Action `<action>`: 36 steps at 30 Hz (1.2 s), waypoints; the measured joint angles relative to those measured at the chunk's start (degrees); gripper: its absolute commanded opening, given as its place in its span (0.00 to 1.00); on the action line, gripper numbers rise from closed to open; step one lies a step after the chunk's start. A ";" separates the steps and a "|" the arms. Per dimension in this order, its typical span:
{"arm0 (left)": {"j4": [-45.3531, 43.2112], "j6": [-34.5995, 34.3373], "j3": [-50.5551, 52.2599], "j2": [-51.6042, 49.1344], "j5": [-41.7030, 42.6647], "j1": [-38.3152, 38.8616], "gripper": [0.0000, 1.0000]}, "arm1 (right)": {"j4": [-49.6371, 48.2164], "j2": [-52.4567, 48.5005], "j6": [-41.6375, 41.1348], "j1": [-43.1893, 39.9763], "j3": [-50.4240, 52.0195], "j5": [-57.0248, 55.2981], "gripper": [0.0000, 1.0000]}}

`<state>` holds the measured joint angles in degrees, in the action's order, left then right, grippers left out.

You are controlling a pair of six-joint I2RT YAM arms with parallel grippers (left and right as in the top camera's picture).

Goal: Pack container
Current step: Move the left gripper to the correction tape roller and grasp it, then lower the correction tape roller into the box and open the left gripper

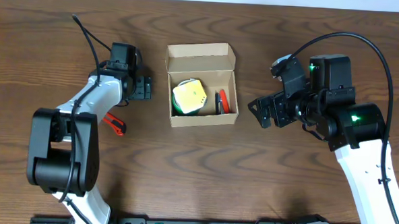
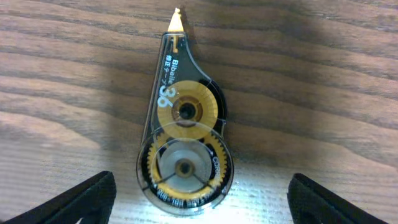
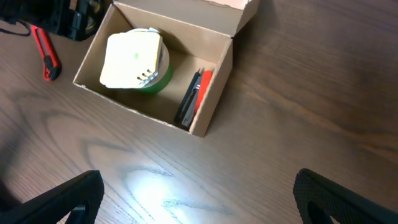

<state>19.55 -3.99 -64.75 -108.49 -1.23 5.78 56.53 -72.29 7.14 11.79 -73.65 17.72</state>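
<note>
Pickup — left claw (image 2: 199, 200), spread astride the correction tape (image 2: 184, 140), must clench, then carry toward the container (image 1: 203, 119) at three o'clock.

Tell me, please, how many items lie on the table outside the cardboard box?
2: a red cutter beside the left arm, a correction tape dispenser beneath the left pincer. Arms may hide more.

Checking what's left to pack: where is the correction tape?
In the left wrist view, the correction tape lies on the table under the open left gripper, left of the cardboard box.
</note>
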 measured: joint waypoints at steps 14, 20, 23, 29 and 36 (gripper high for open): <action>-1.60 -0.11 0.00 -1.88 -0.04 0.00 0.59 | 0.00 0.00 0.00 0.00 0.00 0.13 0.99; -1.64 -0.02 0.00 -1.90 0.00 0.00 0.45 | 0.00 0.00 0.02 0.00 0.00 0.13 0.99; -1.81 -0.09 0.00 -1.90 -0.04 0.00 0.40 | 0.02 0.00 0.00 0.00 0.00 0.13 0.99; -1.84 -0.57 0.00 -1.90 -0.04 0.00 0.34 | 0.02 0.00 0.00 0.00 0.00 0.13 0.99; -0.39 -1.36 -0.22 -1.60 -0.04 0.00 0.27 | 0.00 0.00 0.00 0.00 0.00 0.13 0.99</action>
<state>19.16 -5.34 -64.97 -110.08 -1.28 5.78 56.53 -72.29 7.14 11.79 -73.65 17.85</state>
